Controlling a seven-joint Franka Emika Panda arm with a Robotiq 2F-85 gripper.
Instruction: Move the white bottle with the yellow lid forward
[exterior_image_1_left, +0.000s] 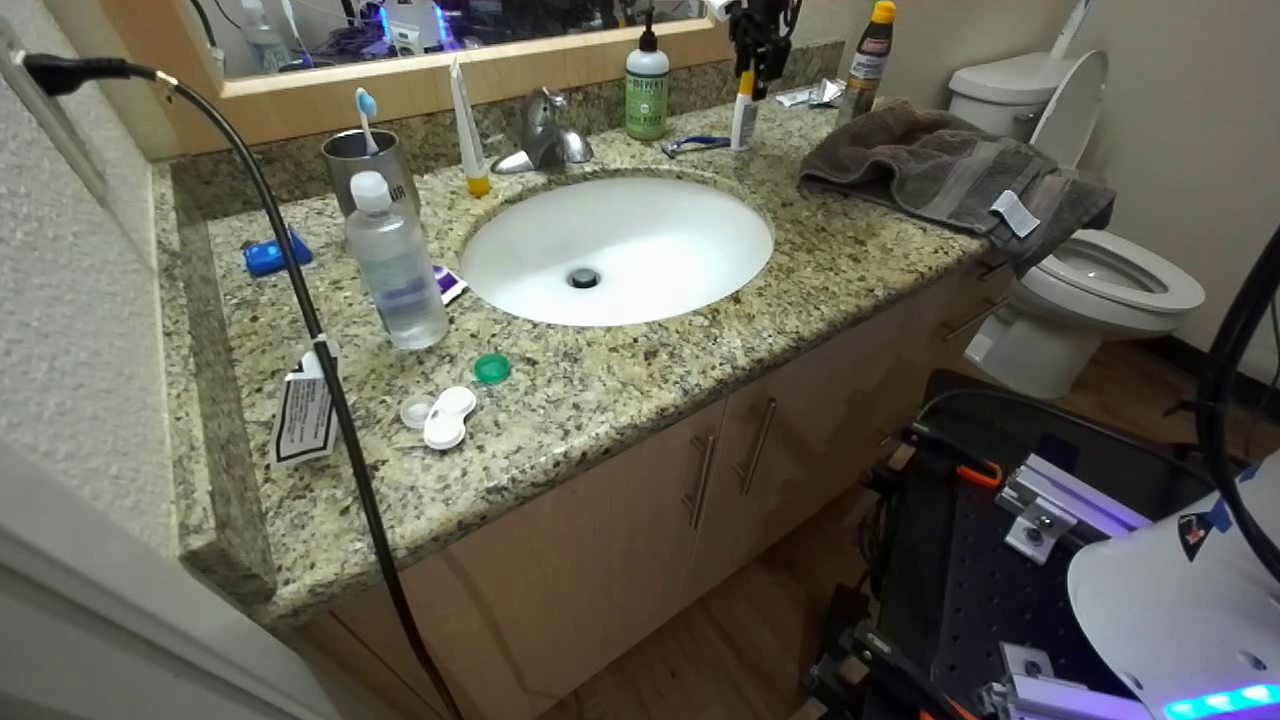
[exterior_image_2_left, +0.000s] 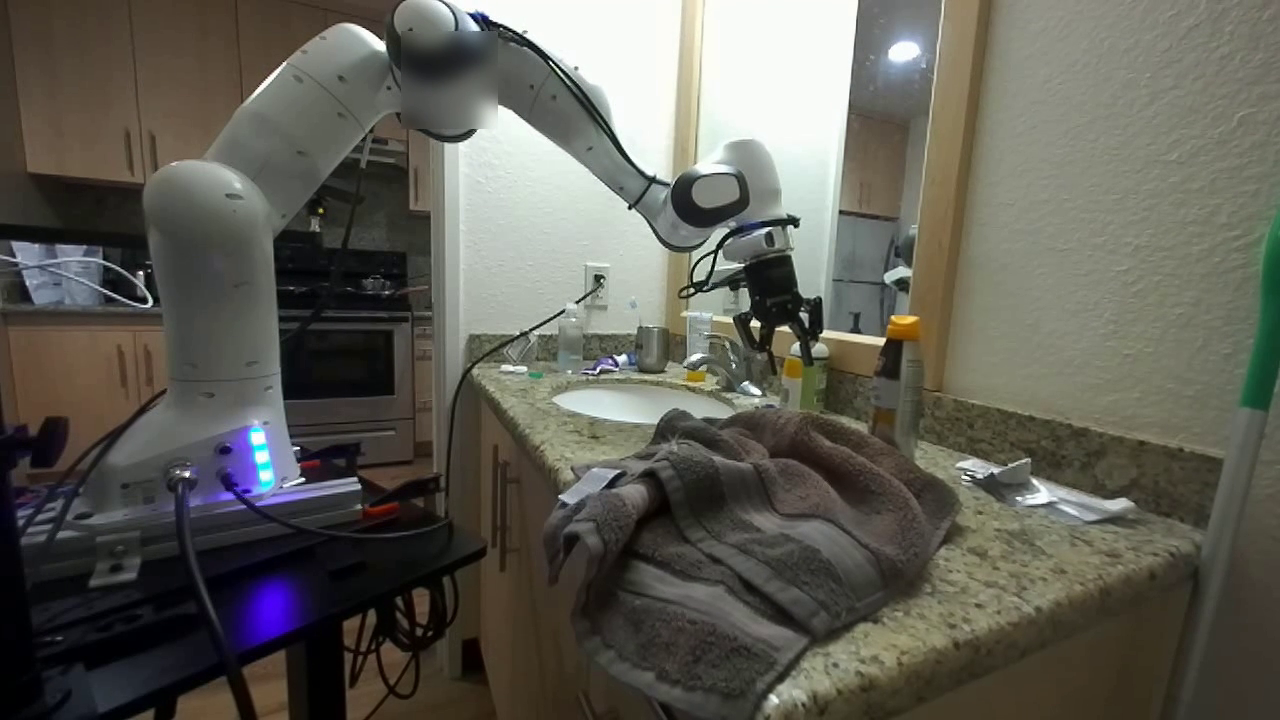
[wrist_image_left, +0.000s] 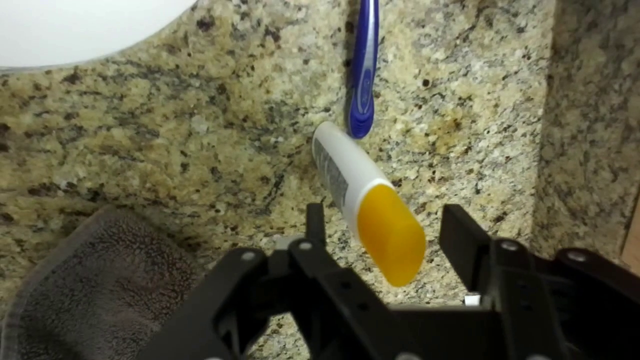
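Observation:
The white bottle with the yellow lid (exterior_image_1_left: 743, 122) stands upright on the granite counter, right of the sink in an exterior view. In an exterior view its yellow lid and upper body (exterior_image_2_left: 791, 384) show, and the towel hides its base. In the wrist view the bottle (wrist_image_left: 356, 167) appears from above, with its lid between the fingers. My gripper (wrist_image_left: 384, 225) is open, one finger on each side of the lid, with a visible gap on both sides. The gripper also shows above the bottle in both exterior views (exterior_image_1_left: 762, 82) (exterior_image_2_left: 789, 362).
A blue razor handle (wrist_image_left: 365, 85) lies beside the bottle's base. A green soap bottle (exterior_image_1_left: 647, 95) stands close by. A crumpled brown-grey towel (exterior_image_2_left: 760, 500) and a dark bottle with orange cap (exterior_image_2_left: 898, 390) are near. The sink (exterior_image_1_left: 620, 250), faucet (exterior_image_1_left: 545, 135) and mirror frame (exterior_image_1_left: 480, 65) border this area.

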